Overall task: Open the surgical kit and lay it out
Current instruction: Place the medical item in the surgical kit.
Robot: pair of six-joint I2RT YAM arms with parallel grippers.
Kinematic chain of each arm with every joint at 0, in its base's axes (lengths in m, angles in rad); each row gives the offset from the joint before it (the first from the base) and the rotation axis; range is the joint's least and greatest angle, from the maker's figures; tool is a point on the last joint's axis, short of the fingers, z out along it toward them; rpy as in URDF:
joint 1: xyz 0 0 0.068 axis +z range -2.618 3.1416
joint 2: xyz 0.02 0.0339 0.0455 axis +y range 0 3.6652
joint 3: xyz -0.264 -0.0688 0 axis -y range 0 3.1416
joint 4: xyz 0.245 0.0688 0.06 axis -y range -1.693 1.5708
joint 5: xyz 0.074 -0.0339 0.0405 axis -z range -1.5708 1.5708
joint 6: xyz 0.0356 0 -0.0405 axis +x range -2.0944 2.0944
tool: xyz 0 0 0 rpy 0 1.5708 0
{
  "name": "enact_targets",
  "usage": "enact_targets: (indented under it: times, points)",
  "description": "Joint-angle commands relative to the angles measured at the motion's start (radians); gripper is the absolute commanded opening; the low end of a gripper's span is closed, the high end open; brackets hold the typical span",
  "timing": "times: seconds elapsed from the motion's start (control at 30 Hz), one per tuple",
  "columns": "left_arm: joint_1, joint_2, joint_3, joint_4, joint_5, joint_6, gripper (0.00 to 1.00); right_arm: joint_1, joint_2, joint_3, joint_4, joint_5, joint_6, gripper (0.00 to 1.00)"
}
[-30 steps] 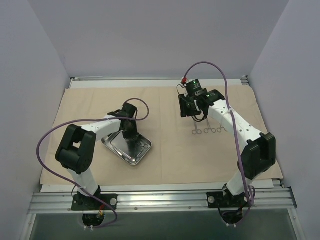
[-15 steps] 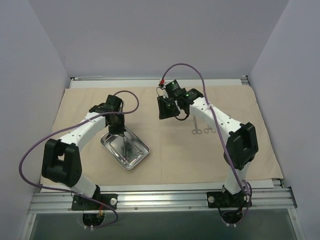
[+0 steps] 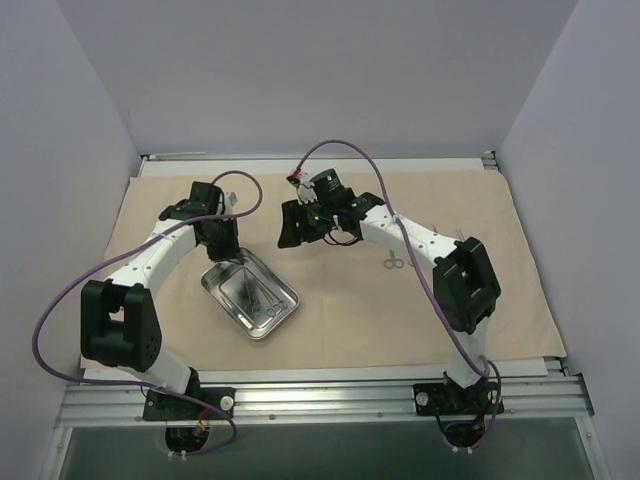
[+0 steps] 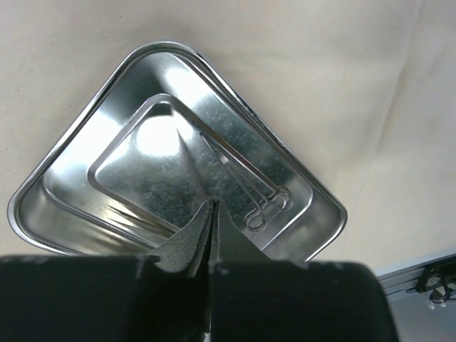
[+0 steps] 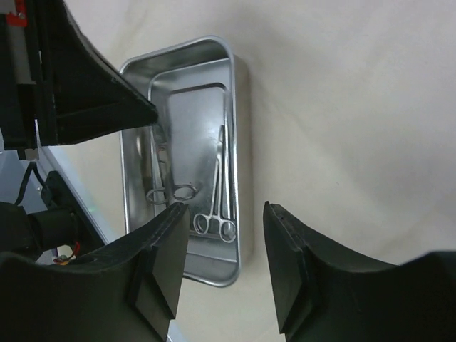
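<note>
Currently at tray (image 3: pixel 285 302), seven o'clock of cloth (image 3: pixel 400 320): left tool (image 4: pixel 211 206) pinched shut, right tool (image 5: pixel 224 208) parted and empty. Could clash while crowding one small tray, knocking it and scattering scissors (image 4: pixel 256 203).

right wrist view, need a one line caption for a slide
Open right gripper aimed at a small shiny rectangular steel tray holding slim ring-handled metal instruments, on a beige cloth wrap.
</note>
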Motion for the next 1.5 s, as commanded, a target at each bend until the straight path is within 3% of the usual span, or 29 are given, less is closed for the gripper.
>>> enact_targets:
  times: [0.0,0.17,0.73,1.03,1.1,1.13,1.2,1.27,1.3,1.4,1.47]
  points:
    - [0.016,0.003,0.061,0.026,0.064,0.008,0.02,0.041,0.011,-0.061,0.243,-0.109,0.011,0.47]
    - [0.021,0.01,0.059,0.023,0.069,-0.01,0.02,0.1,0.037,-0.121,0.388,-0.114,0.02,0.56]
    - [0.022,0.013,0.046,0.015,0.098,-0.041,0.02,0.199,0.172,-0.118,0.435,-0.072,-0.029,0.56]
    - [0.03,0.01,0.035,0.028,0.115,-0.055,0.02,0.209,0.227,-0.087,0.41,-0.072,-0.049,0.42]
    - [0.031,0.01,0.035,0.028,0.117,-0.058,0.02,0.209,0.233,-0.084,0.406,-0.077,-0.057,0.35]
    - [0.031,0.009,0.035,0.028,0.115,-0.059,0.02,0.209,0.235,-0.082,0.407,-0.083,-0.06,0.25]
    - [0.039,0.01,0.041,0.017,0.115,-0.059,0.02,0.208,0.235,-0.073,0.403,-0.091,-0.06,0.14]
    - [0.06,0.0,0.052,0.003,0.097,-0.059,0.1,0.206,0.233,-0.055,0.374,-0.1,-0.063,0.02]
    - [0.068,-0.011,0.055,-0.009,0.08,-0.058,0.28,0.199,0.233,-0.03,0.363,-0.11,-0.055,0.0]
    - [0.122,-0.088,0.069,-0.017,0.019,-0.043,0.46,0.191,0.224,-0.001,0.344,-0.13,-0.029,0.0]
    - [0.16,-0.146,0.087,-0.025,-0.006,-0.032,0.48,0.186,0.211,0.014,0.341,-0.132,-0.023,0.0]
